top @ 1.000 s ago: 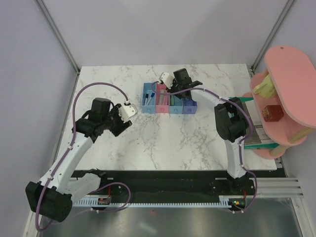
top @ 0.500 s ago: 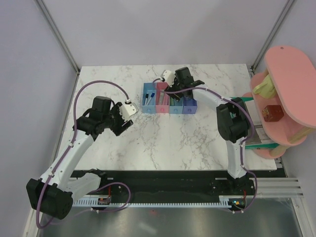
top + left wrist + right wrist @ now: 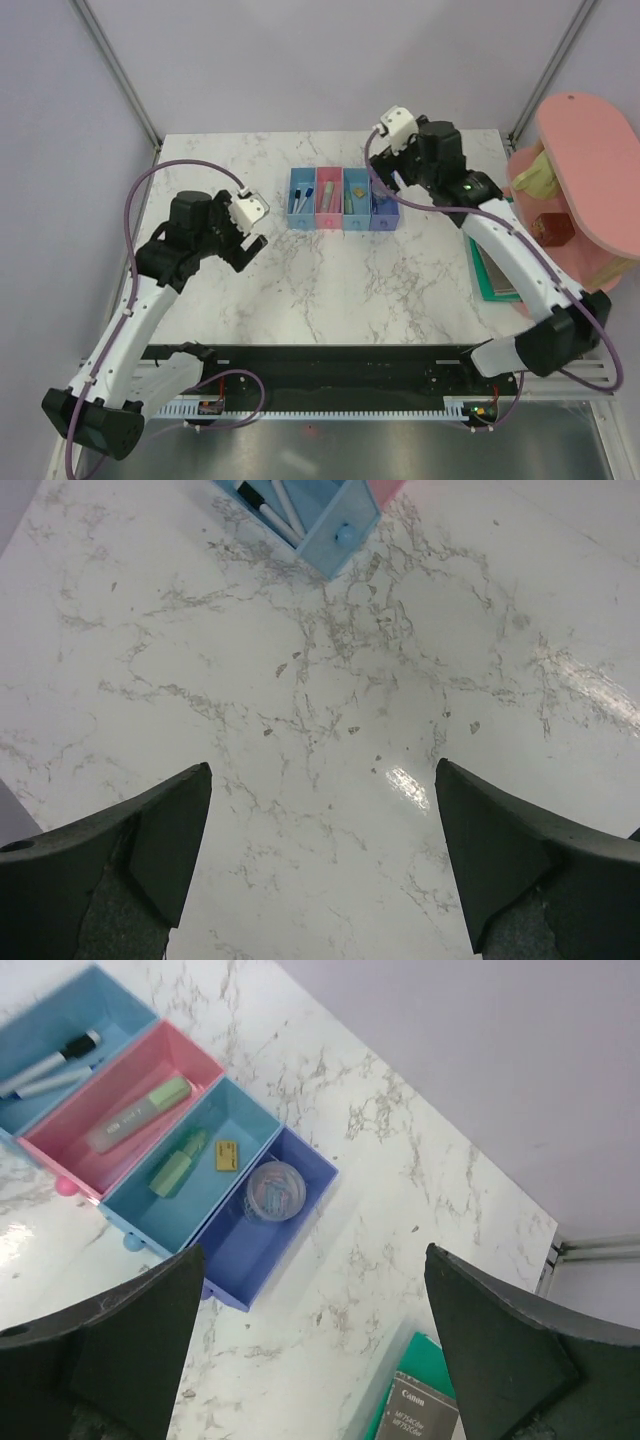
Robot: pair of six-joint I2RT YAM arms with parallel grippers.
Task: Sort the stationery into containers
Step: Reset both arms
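The containers (image 3: 331,223) stand in a joined row at the back middle of the marble table. In the right wrist view the far light blue bin (image 3: 88,995) holds a black pen and a blue-tipped marker (image 3: 50,1068). The pink bin (image 3: 200,1058) holds a pale green and pink bar (image 3: 140,1115). The second light blue bin (image 3: 262,1120) holds a pale green bar (image 3: 178,1166) and a tan nub (image 3: 226,1155). A clear round piece (image 3: 275,1190) lies in the dark blue bin (image 3: 240,1260). My right gripper (image 3: 314,1252) hangs open and empty, high beside the dark blue bin. My left gripper (image 3: 322,768) is open over bare marble, left of the row.
A flat dark green book (image 3: 495,275) with a grey booklet on it lies at the right edge, under my right arm. Beyond it at the far right stands a big pink round-topped shelf (image 3: 575,190). Metal frame posts rise at the table's back corners.
My right gripper has lifted off the bins, swung up and to the right, and opened wide. My left gripper has risen a little and opened wider.
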